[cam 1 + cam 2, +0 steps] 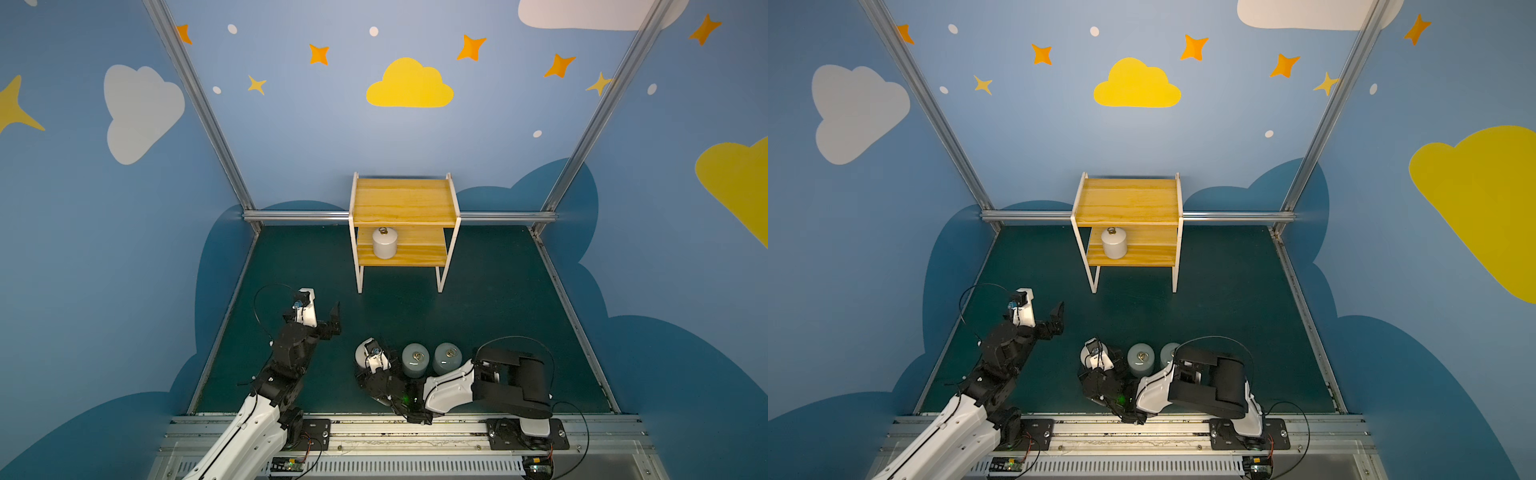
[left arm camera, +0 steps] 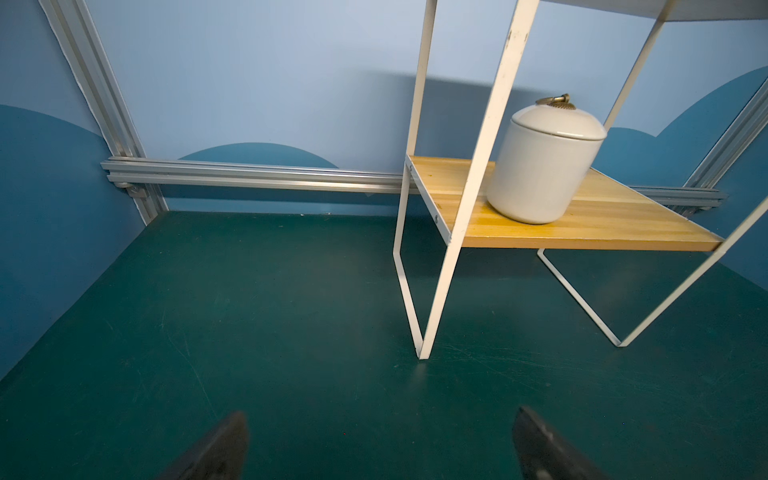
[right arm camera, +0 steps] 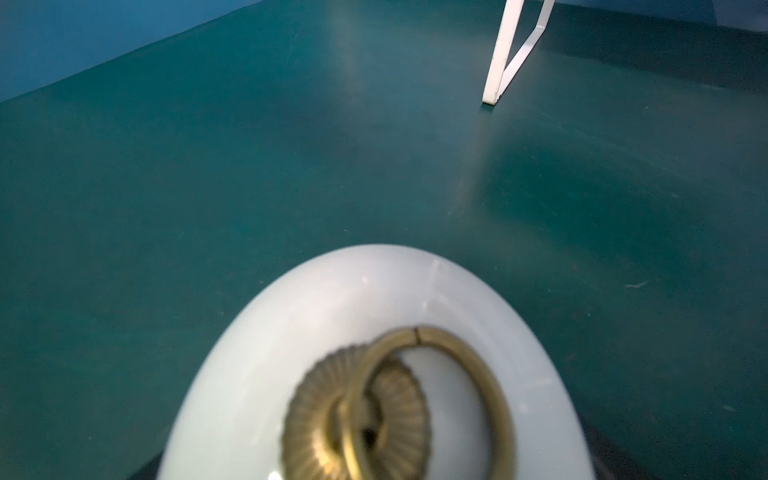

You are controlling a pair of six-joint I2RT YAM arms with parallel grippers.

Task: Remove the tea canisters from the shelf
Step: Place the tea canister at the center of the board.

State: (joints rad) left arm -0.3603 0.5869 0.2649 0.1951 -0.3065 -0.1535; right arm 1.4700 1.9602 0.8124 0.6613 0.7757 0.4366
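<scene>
1 white canister (image 2: 540,166) on lower shelf (image 2: 623,226), well beyond spread left fingers (image 2: 216,451)

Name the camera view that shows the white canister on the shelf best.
The left wrist view: the white canister appears close and side-on, lid and brass ring clear, standing on the shelf's lower board. In both top views the canister is small, under the top board. The right wrist view misses it.

A white canister (image 1: 1113,245) stands on the shelf (image 1: 1127,199), lower tier.
</scene>
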